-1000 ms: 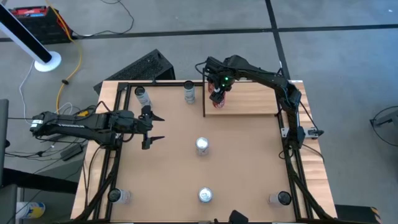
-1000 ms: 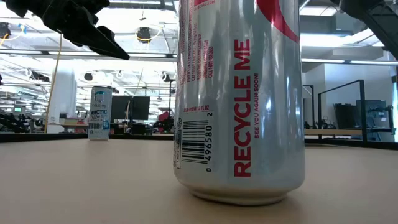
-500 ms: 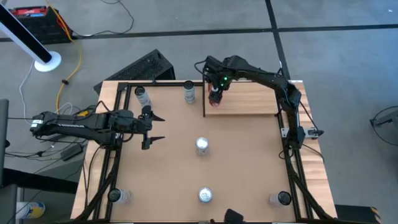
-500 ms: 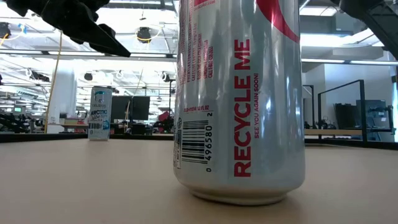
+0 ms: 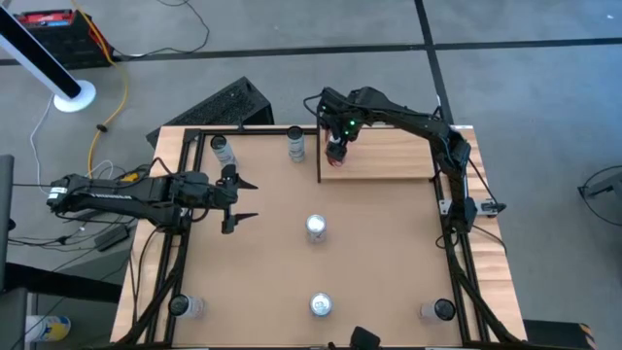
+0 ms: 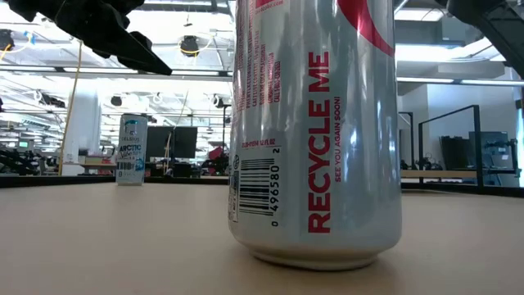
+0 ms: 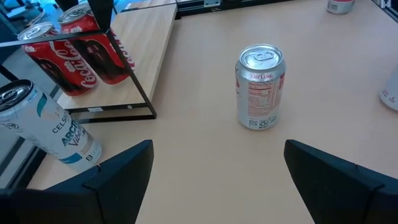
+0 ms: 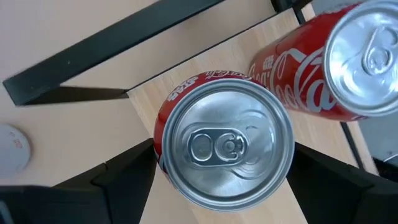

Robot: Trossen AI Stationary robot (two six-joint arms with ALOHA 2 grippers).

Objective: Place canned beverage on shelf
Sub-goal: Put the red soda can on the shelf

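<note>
Red can between right-wrist fingers.

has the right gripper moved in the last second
Yes. In the high view the right gripper has shifted slightly toward the back edge of the shelf, along its black bar.

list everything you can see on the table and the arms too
shelf: 1, pale wood with black bar, far right of table
red cans: 2, red, upright on the shelf near its bar
silver cans: 2, silver, one mid table, one by the near edge
pale cans: 2, white and silver, far edge, left of the shelf
small items: 2, near corners, too small to tell
left pincer: 1, dark, open, left side of table
right pincer: 1, dark, over one red can
</note>
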